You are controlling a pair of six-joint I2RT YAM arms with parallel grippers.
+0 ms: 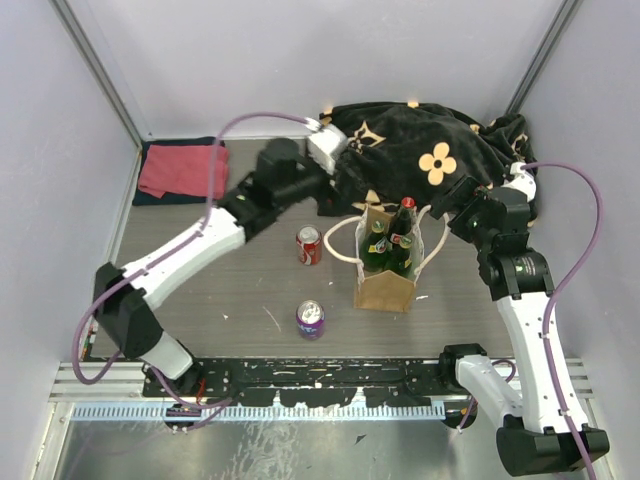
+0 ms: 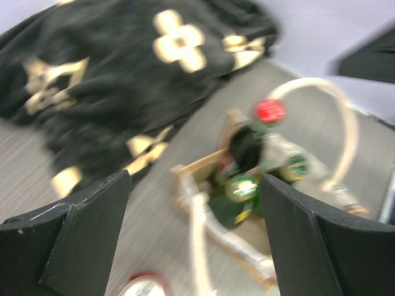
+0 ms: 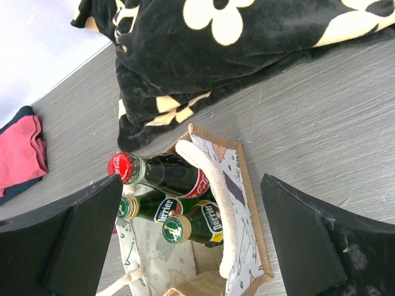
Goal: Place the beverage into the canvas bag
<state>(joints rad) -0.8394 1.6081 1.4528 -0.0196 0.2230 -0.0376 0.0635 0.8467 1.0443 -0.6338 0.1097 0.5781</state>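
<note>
The top view looks steeply down from over the near edge of the table, taking it all in. Both wrist views hang close over the bag, the left from its far-left, the right from its right. All three share the bag and the blanket.

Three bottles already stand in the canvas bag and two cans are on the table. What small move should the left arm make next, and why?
Probably swing the left gripper toward the red soda can and lower over it. Its jaws are open and empty. That can stands nearest to it, left of the canvas bag, and the purple can is farther.
</note>
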